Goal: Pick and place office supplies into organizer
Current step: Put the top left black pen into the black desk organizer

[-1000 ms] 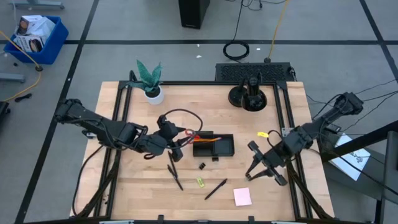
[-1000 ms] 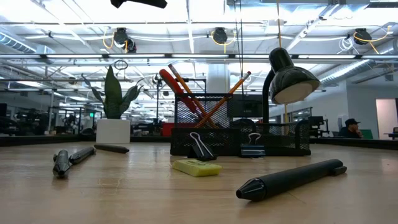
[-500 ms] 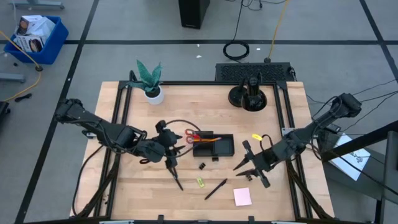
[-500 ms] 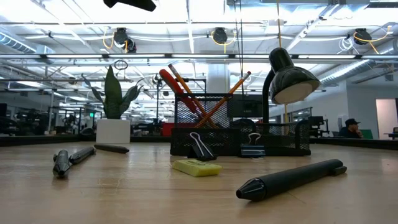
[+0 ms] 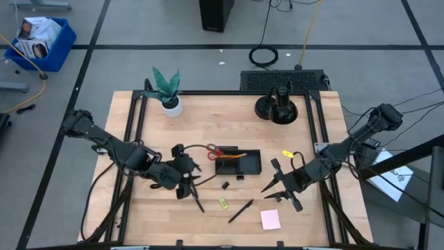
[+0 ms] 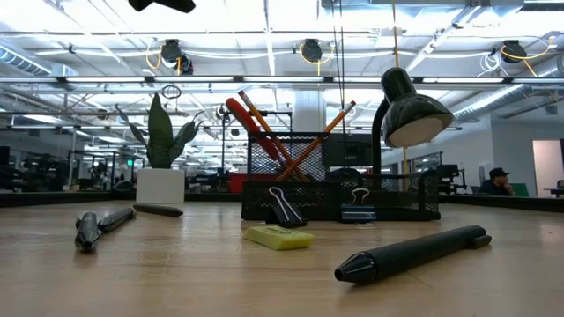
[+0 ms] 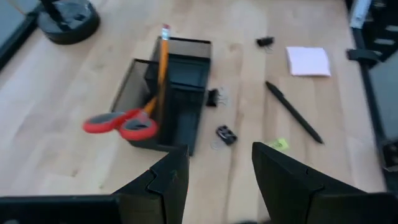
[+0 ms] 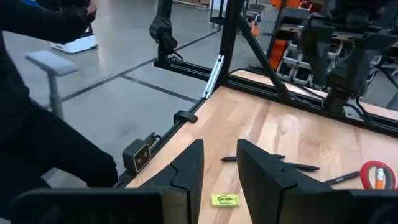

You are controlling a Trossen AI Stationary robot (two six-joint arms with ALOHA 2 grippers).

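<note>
**A:** Risk first, from the high view. The left gripper [image 5: 189,186] hangs over the two black pens [image 5: 193,195] left of the organizer [image 5: 238,163]; they lie close together, so I judge a pinch could catch both or roll one away. The right gripper [image 5: 281,189] hovers with fingers part open and empty, near the sticky-note pad [image 5: 270,219] and a small black clip [image 5: 273,198].

**B:** Low view?

**A:** Part of a gripper shows at the top edge. A binder clip [image 6: 284,210] leans against the mesh organizer, a yellow-green eraser [image 6: 278,237] in front, a black pen [image 6: 411,253] nearest. The scissors [image 6: 256,128] and pencils [image 6: 310,141] stand tilted inside; a bump could tip them.

**B:** Left wrist?

**A:** Fingers [image 7: 168,180] parted, holding nothing. The pens beneath them are hidden, so aim is hard to judge.

**B:** Right wrist?

**A:** Fingers [image 8: 186,171] open and empty; the eraser shows between them. The pad and clip are out of sight.
</note>
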